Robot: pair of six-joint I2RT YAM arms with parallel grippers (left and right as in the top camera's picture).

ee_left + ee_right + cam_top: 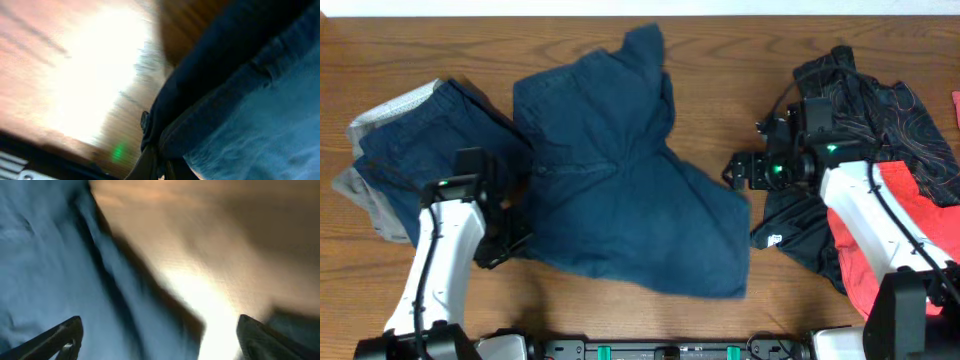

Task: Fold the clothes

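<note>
The dark navy-blue shorts (620, 180) lie spread in the middle of the wooden table (740, 60), one leg pointing up, one to the lower right. My left gripper (510, 235) is shut on the shorts' left edge; the left wrist view shows the fingers (159, 167) pinching navy fabric (240, 100). My right gripper (732, 170) is open and empty just off the shorts' right edge; its fingers (160, 340) stand wide apart over blue cloth (45, 270) and bare wood. The views are blurred.
A folded navy garment on grey cloth (405, 160) lies at the left. A pile of black printed (880, 110) and red (910, 220) clothes lies at the right under my right arm.
</note>
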